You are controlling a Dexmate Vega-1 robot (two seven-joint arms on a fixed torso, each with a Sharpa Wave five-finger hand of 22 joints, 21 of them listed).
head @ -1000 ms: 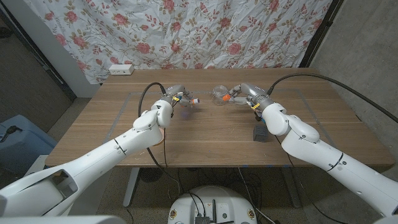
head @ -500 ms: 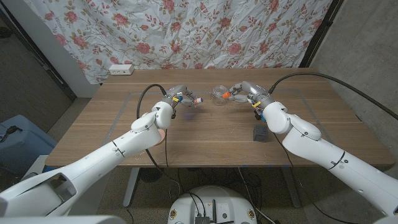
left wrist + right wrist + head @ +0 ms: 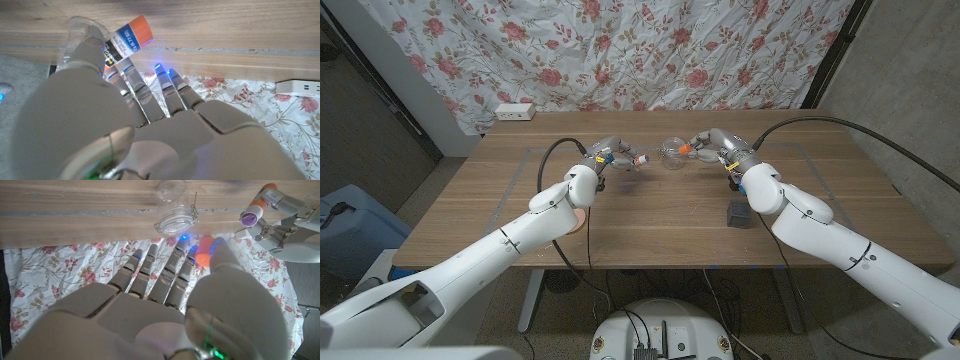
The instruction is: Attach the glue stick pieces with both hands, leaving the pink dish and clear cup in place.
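Nearest on the wooden table (image 3: 650, 225), right of centre: small dark block (image 3: 738, 214). Farther back, above the tabletop: left hand (image 3: 605, 155) pinching glue stick body (image 3: 628, 160), purple end toward right hand (image 3: 713, 146), fingers closed on orange cap (image 3: 686, 150). Between both hands: clear cup (image 3: 671, 152), upright. Beyond the table: white power strip (image 3: 514, 111) and floral cloth (image 3: 650, 50).

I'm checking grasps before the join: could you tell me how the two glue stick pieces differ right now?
The glue stick body, held by the left hand, is long and labelled, with a purple open end; the orange cap, held by the right hand, is short and plain. Both are held above the table, still apart.
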